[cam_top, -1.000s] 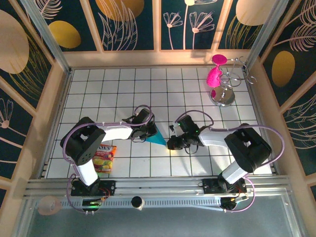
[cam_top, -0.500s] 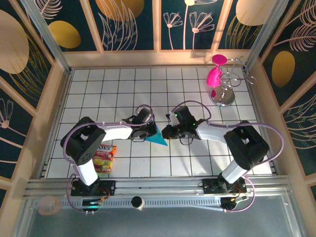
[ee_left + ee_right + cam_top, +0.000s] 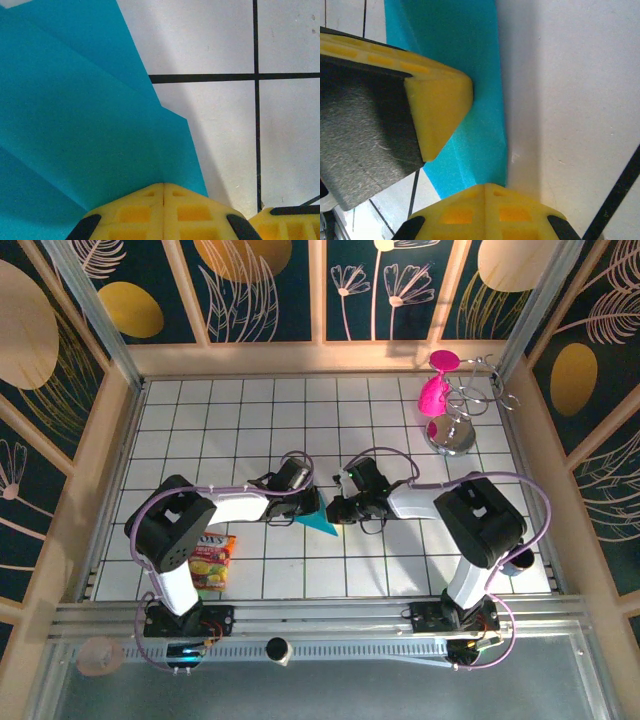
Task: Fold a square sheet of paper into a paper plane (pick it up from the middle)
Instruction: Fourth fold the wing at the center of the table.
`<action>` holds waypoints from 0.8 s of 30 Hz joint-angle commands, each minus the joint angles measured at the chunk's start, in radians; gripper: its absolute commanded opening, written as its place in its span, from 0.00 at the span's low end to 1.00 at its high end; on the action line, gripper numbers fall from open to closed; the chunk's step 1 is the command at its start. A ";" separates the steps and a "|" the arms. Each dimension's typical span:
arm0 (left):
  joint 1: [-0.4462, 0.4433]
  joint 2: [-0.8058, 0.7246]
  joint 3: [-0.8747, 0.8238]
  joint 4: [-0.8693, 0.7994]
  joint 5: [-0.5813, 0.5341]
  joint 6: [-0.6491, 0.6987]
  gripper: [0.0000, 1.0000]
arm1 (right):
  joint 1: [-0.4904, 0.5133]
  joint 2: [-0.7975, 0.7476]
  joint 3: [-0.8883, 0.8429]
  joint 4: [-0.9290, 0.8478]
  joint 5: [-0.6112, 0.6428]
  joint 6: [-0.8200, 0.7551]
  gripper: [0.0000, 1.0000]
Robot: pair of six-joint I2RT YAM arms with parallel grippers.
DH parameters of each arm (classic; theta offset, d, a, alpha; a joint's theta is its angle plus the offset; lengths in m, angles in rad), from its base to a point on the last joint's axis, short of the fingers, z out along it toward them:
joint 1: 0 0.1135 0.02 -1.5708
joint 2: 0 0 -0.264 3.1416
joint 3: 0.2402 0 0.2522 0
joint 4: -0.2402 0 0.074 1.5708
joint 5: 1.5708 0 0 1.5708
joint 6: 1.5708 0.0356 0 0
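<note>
Pincers both pressed together: left gripper (image 3: 163,194) and right gripper (image 3: 483,195) are touching turquoise paper (image 3: 75,125) lying between their tips.

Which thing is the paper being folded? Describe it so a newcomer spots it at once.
On the white gridded table, look at the middle, between the left gripper and right gripper. The turquoise paper is there, a creased pointed wedge. Unlike it, the snack packet is red-and-yellow and the goblet pink.

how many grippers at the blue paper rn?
2. The left gripper is shut at the left side of the folded blue paper. The right gripper is shut at its right side, facing the left one. None looks hidden.
</note>
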 commanded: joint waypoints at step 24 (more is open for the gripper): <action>0.004 -0.036 -0.129 0.211 0.081 -0.075 0.07 | 0.024 0.121 0.023 -0.121 0.104 0.022 0.00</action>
